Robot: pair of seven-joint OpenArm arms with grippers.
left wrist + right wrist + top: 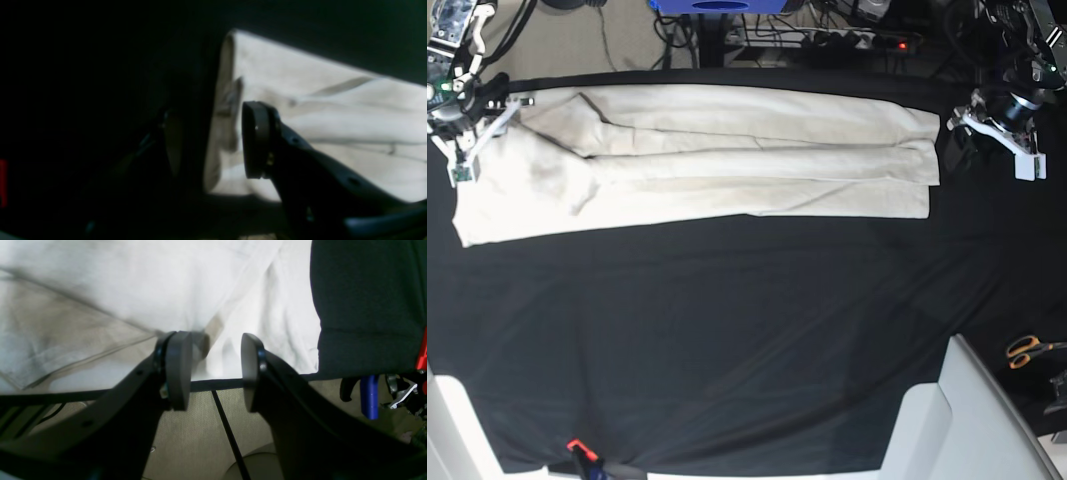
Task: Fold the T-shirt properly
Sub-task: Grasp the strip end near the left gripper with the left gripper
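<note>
The cream T-shirt (727, 155) lies folded lengthwise into a long band across the far part of the black table cloth (727, 330). My left gripper (957, 132) is at the shirt's right end. In the left wrist view it (213, 143) is open, and the shirt's end edge (227, 100) stands between its jaws, unheld. My right gripper (487, 108) is at the shirt's left end. In the right wrist view it (214, 370) is open and empty, with the shirt (133, 290) just beyond its fingertips at the table's edge.
Orange-handled scissors (1027, 350) lie at the right edge. A white panel (967, 420) covers the front right corner. A red clamp (577, 446) grips the front edge. Cables and a power strip (847, 38) lie behind the table. Floor (200, 426) shows below the right gripper.
</note>
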